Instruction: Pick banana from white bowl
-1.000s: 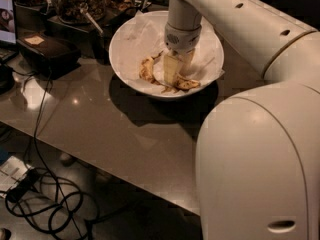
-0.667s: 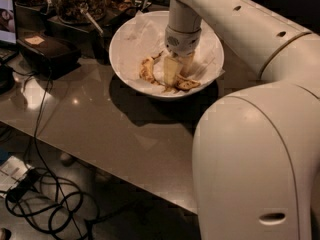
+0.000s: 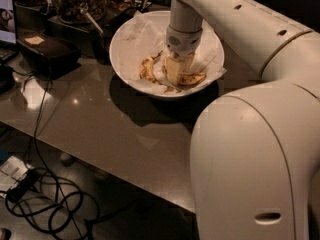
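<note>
At the far edge of the table [image 3: 100,129], the gripper [image 3: 176,70] sits down inside the bowl [image 3: 119,44], right over the banana [image 3: 194,79] on crumpled paper [image 3: 145,31] (whether it has clamped cannot be told). This looks like the grasp step; next comes a firm hold, then a straight lift. The peel is curved, speckled and probably soft; a stubbier banana [image 3: 147,70] lies beside it.

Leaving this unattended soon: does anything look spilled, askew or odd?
Nothing spilled. The gripper is down inside the white bowl over the banana, which is heavily brown-spotted. The bowl's paper lining is crumpled; cables lie tangled on the floor.
</note>
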